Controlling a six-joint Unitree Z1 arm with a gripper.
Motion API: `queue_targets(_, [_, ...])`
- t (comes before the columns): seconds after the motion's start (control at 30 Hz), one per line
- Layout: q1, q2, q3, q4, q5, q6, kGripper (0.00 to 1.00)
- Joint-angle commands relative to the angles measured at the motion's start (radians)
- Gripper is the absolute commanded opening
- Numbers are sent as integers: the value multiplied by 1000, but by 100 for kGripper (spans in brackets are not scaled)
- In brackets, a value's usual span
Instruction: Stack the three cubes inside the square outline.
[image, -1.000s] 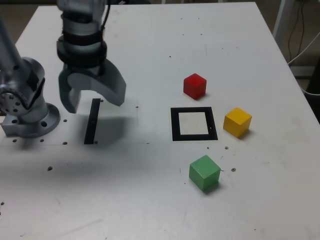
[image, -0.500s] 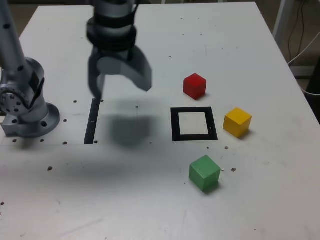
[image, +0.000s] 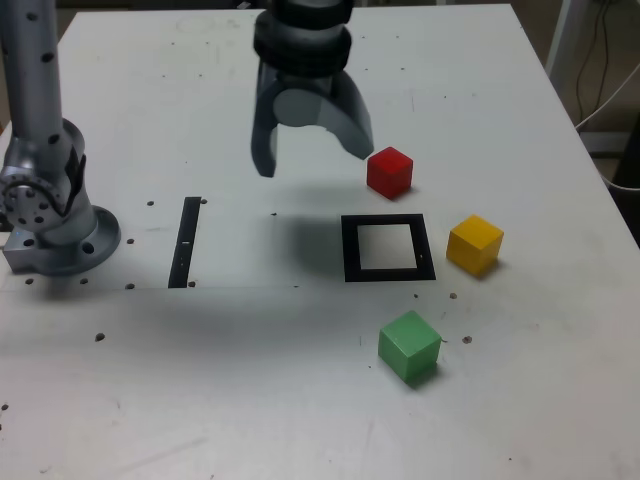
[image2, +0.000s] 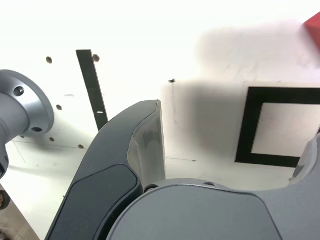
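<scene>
Upper centre of the exterior view, our gripper (image: 314, 167) hangs wide open, holding nothing. Red cube (image: 390, 173) sits right of centre, yellow cube (image: 475, 245) farther right, green cube (image: 409, 346) lower right, all around the black square (image: 388, 275). They look light, stiff, perhaps slightly slippery; we should pinch opposite side faces, squarely, midway up.

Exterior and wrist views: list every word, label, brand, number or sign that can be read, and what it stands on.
None. No lettering or numbers can be read on the red cube, yellow cube, green cube, square outline, black strip or tool.
</scene>
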Motion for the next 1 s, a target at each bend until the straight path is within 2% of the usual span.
queue_targets(0.0, [17, 21, -24, 7, 0, 10, 100])
queue_targets(0.67, [119, 213, -280, 64, 4, 113, 100])
queue_targets(0.97, [156, 267, -358, 85, 10, 153, 100])
